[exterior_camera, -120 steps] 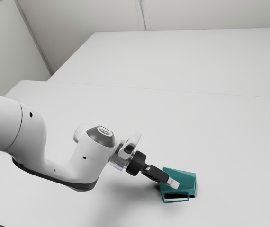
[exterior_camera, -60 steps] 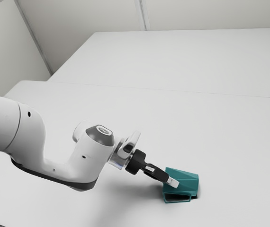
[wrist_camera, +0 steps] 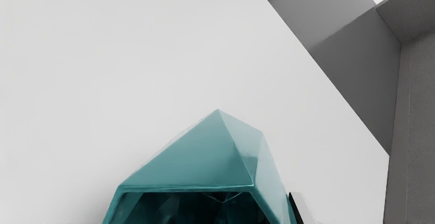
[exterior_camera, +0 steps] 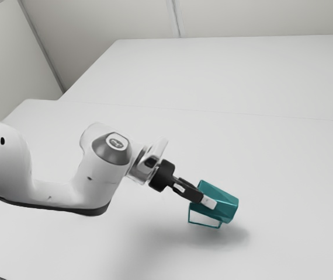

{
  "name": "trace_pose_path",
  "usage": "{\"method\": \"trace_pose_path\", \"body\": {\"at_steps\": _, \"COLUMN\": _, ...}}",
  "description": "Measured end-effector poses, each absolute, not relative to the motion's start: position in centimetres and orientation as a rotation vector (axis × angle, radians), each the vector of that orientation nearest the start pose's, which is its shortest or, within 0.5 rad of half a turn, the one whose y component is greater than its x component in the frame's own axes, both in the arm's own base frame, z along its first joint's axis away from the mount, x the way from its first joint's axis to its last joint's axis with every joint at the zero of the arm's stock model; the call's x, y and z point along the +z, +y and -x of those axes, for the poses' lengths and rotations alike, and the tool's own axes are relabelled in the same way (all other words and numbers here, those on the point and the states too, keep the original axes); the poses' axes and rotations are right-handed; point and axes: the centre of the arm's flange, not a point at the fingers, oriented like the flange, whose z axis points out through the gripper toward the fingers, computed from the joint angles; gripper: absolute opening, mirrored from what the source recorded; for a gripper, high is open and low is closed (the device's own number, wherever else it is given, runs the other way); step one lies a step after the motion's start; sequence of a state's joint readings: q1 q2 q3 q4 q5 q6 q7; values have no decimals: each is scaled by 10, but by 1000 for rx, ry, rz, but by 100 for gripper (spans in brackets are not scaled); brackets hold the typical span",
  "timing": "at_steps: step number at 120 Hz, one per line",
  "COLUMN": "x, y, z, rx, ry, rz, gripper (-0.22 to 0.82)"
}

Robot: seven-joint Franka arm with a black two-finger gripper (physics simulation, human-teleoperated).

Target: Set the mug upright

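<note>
The teal faceted mug point(exterior_camera: 222, 201) hangs above the table, tilted, its handle on the underside and its far end angled down toward the exterior view's right. My gripper point(exterior_camera: 208, 202) is shut on the mug's wall at the end nearer the hand, with a pale fingertip against the outside. In the wrist view the mug point(wrist_camera: 204, 159) turns its dark open mouth toward the camera. The gripper point(wrist_camera: 280, 215) has one finger outside the wall there; the other is mostly hidden at the mouth.
A white table point(exterior_camera: 125, 245) lies beneath the mug, which casts a soft shadow on it. Another white surface point(exterior_camera: 213, 76) stands behind. Beyond the table's edge, the wrist view has grey floor and walls.
The mug has risen off the table with my gripper and shifted slightly toward the exterior view's left. Its far end now tips downward, and the arm has drawn back.
</note>
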State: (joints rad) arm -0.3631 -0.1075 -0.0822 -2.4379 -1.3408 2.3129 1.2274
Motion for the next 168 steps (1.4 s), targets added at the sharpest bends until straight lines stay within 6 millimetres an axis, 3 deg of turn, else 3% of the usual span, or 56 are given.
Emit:
{"method": "trace_pose_path", "body": {"at_steps": 38, "x": 403, "y": -200, "z": -448, "rx": 328, "ry": -1073, "rz": -2312, "gripper": -17}}
{"method": "trace_pose_path", "body": {"at_steps": 59, "x": 421, "y": -187, "z": -456, "rx": 203, "ry": -1157, "rz": -2455, "gripper": -17}}
{"method": "trace_pose_path", "body": {"at_steps": 103, "x": 423, "y": -152, "z": -459, "rx": -24, "ry": -1115, "rz": -2763, "gripper": -17}}
{"method": "trace_pose_path", "body": {"at_steps": 168, "x": 420, "y": -108, "z": -467, "rx": -90, "ry": -854, "rz": -3044, "gripper": -17}}
